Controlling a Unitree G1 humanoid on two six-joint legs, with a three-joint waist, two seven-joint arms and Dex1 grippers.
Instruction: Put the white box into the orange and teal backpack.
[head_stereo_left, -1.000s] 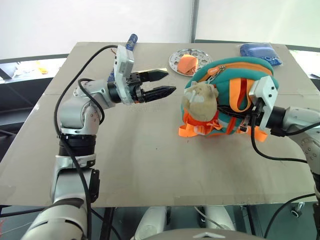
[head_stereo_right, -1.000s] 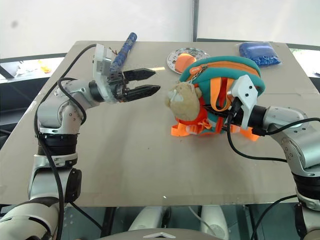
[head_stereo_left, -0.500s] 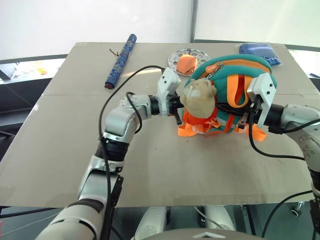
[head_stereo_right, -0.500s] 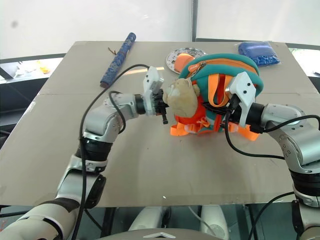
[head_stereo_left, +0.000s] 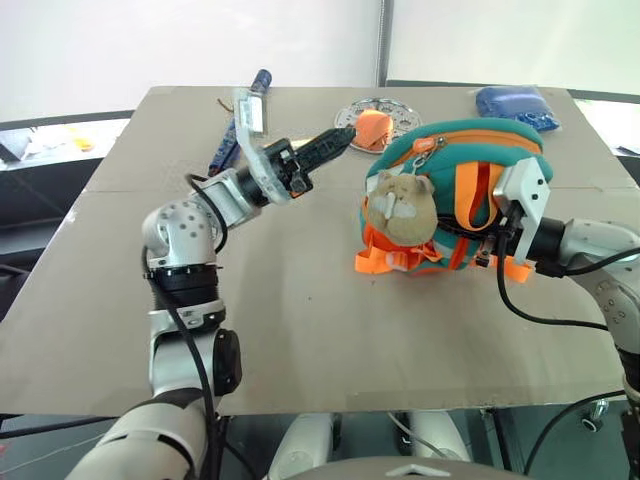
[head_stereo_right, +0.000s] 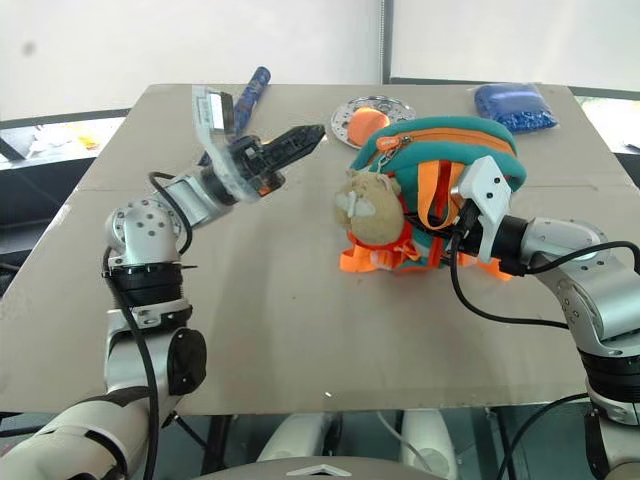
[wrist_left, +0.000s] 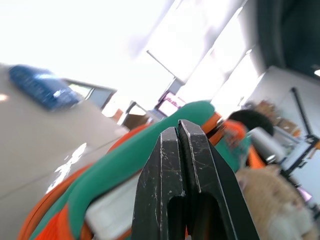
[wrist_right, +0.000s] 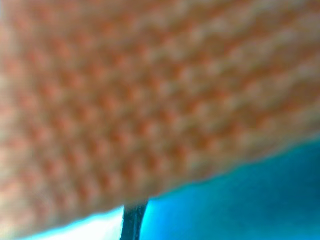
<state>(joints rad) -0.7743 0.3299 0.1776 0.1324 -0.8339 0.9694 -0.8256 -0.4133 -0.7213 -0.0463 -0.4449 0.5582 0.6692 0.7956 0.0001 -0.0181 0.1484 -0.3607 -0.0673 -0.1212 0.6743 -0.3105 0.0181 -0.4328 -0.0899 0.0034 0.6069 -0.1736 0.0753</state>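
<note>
A small orange and teal fabric backpack (head_stereo_left: 455, 190) with a beige plush animal charm (head_stereo_left: 398, 200) is sitting upright on the table, just beyond the left gripper (head_stereo_left: 338, 140), whose black fingers are pressing together, empty. The right gripper (head_stereo_left: 490, 245) is clamping shut on the backpack's orange strap (head_stereo_left: 468, 195).

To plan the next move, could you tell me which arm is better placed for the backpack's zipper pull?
Left: the left pincer hangs free near the zipper pull; the right pincer holds the backpack.
</note>
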